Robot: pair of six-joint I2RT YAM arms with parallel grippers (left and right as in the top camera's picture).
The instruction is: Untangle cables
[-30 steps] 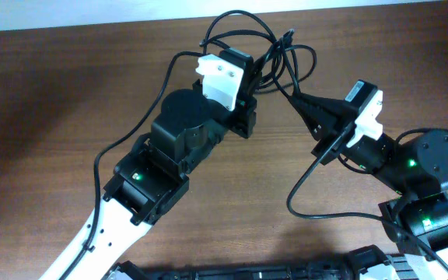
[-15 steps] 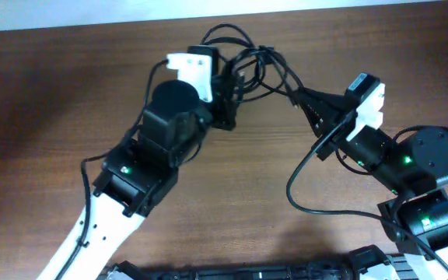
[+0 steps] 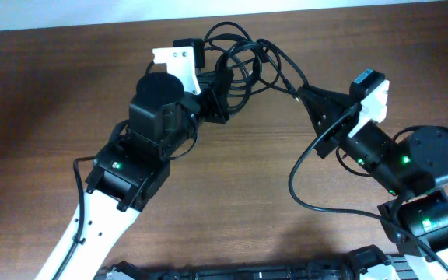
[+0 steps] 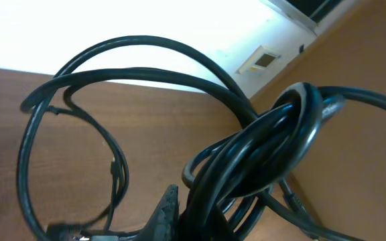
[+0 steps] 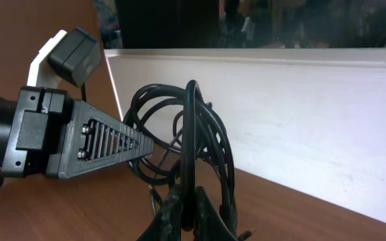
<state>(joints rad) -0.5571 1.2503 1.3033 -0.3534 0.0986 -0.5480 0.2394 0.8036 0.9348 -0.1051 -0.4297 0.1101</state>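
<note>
Left end effector (image 3: 224, 82), from overhead, is clamped on the cables (image 3: 249, 56); right end effector (image 3: 302, 93) pinches them from the cables' opposite side, over the desk (image 3: 53, 78). Left wrist: the cables (image 4: 260, 154) coil tight just past the jaws. Right wrist: fingers (image 5: 167, 217) squeeze one upright cable. Pulling apart hard could cinch the cables tighter or let one slip free. No container shows.

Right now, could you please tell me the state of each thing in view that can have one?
cables: tangled, loops knotted in a bunch between the two pincers
left pincer: shut on the cables
right pincer: shut on one strand of the cables
</note>
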